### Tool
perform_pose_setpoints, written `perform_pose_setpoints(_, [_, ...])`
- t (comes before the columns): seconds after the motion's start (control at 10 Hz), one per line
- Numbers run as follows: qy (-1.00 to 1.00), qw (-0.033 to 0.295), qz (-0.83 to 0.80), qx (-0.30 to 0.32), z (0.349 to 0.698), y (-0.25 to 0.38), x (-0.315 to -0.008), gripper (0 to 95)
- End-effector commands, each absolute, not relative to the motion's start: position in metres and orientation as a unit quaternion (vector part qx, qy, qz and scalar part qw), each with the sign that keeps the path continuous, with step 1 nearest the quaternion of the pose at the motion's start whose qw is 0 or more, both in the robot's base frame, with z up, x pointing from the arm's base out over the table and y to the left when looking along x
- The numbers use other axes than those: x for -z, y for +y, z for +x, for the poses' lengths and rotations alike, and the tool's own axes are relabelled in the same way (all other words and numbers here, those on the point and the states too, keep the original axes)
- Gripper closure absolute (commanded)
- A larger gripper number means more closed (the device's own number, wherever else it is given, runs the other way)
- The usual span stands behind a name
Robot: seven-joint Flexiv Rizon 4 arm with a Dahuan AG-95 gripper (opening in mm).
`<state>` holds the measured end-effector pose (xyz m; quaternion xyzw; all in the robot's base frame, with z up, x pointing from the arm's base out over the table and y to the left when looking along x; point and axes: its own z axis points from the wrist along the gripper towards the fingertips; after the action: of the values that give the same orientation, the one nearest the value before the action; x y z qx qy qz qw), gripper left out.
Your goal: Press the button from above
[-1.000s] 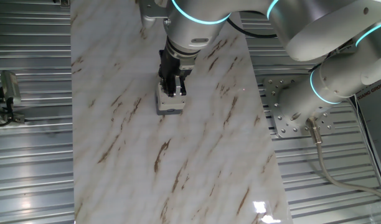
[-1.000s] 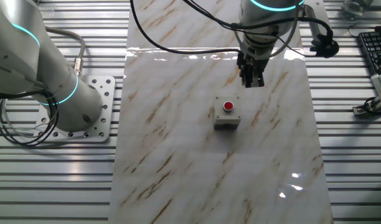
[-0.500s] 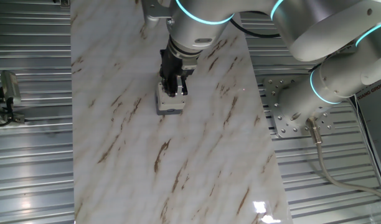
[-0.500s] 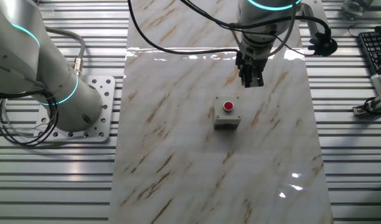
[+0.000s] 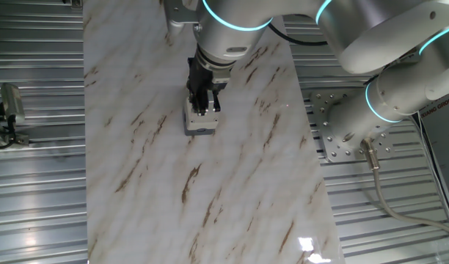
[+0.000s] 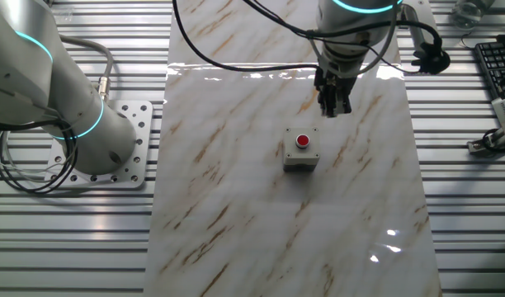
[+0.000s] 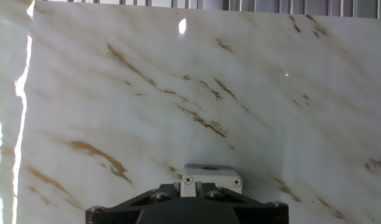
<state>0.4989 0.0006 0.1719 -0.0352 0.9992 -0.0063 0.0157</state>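
Note:
The red button point(image 6: 303, 141) sits in the top of a small light-grey box point(image 6: 301, 157) on the marble-patterned tabletop point(image 6: 236, 190). My gripper point(image 6: 333, 107) hangs above the table, just beyond the box in this view and apart from the button. Its dark fingers look pressed together at the tips, with nothing held. In the one fixed view the gripper point(image 5: 203, 105) overlaps the box point(image 5: 198, 125) and hides the button. The hand view shows the box point(image 7: 210, 175) low at centre, just ahead of the finger bases; the gripper point(image 7: 190, 190) is mostly cut off by the bottom edge.
The marble board point(image 5: 232, 183) lies on a ribbed metal table point(image 6: 483, 214). The arm's base and mounting plate point(image 6: 112, 157) stand to the board's left side. A keyboard point(image 6: 496, 66) and small tools lie off the right edge.

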Motion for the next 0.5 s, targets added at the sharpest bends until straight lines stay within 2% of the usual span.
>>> perform_pose_setpoints(0.1, [0.999,0.015,-0.036,0.007,0.4991,0.0007,-0.1719,0.0])
perform_pose_setpoints(0.5, [0.999,0.012,-0.04,0.008,0.499,0.0007,-0.1719,0.0])
